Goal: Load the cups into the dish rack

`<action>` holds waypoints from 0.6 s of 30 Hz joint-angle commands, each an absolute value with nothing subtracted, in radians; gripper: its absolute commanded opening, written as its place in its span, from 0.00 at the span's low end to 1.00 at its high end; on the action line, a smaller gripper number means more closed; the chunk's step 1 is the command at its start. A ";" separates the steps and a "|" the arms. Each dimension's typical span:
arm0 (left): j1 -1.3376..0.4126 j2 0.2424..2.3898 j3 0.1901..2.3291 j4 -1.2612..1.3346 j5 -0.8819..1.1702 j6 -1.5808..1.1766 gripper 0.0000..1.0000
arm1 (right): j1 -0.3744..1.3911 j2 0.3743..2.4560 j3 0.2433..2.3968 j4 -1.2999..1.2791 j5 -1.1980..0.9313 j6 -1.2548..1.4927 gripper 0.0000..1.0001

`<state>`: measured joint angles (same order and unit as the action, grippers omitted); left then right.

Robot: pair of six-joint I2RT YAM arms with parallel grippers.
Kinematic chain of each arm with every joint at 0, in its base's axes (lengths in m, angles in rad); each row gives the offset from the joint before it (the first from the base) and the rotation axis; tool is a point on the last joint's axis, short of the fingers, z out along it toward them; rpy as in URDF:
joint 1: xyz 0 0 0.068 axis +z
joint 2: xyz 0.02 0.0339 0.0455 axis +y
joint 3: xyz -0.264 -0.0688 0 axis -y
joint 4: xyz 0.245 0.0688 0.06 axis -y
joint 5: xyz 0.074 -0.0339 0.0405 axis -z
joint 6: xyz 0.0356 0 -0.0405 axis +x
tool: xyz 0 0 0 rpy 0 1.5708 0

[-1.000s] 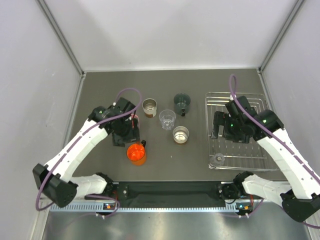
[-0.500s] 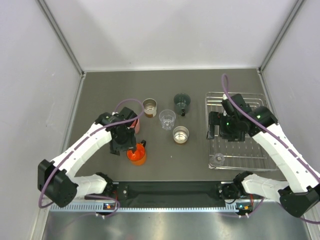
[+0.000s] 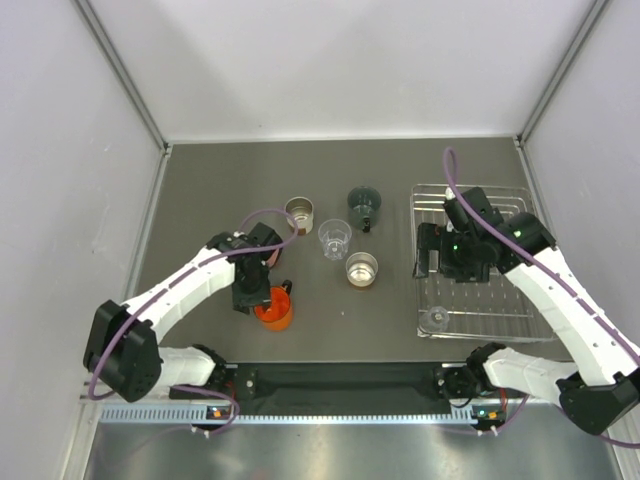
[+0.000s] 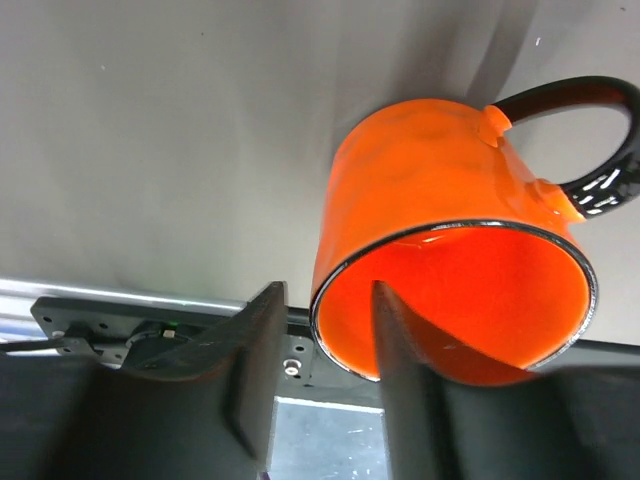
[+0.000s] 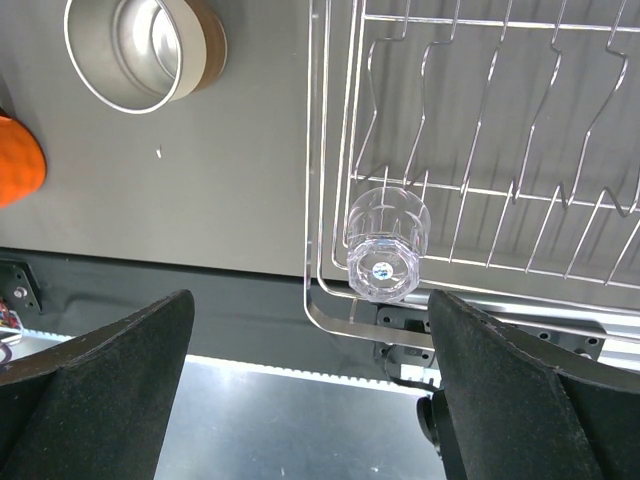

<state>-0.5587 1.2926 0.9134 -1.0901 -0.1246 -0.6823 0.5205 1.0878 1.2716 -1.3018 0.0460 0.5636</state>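
The orange cup [image 3: 275, 310] with a black handle stands upright near the table's front. My left gripper [image 3: 258, 291] is open and straddles its rim: in the left wrist view [image 4: 328, 296] one finger is inside the orange cup [image 4: 440, 190] and the other outside, with a small gap to the wall. My right gripper [image 3: 437, 262] is wide open and empty, above the left side of the dish rack [image 3: 520, 200]. A clear cup [image 3: 434, 319] sits upside down in the rack's near left corner, seen in the right wrist view [image 5: 388, 245] too. A pink cup is partly in view behind my left gripper.
On the table between the arms stand two steel cups [image 3: 299, 212] [image 3: 361, 268], a clear cup [image 3: 334, 238] and a dark green cup [image 3: 364, 205]. The near steel cup [image 5: 150, 45] lies left of the rack's rim [image 5: 310, 150]. Walls enclose the table on three sides.
My left gripper has moved toward the near edge and down onto the orange cup's rim. My right gripper shifted slightly left, then held still.
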 commanded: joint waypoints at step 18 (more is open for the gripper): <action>-0.558 1.267 1.208 -1.127 0.080 -0.620 0.00 | 0.514 1.095 1.405 -1.250 -0.064 0.552 1.00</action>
<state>-0.5579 1.2842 1.0458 -1.1252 -0.0517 -0.6594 0.5205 1.0882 1.3174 -1.3022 -0.0074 0.5671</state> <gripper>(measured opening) 0.059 0.996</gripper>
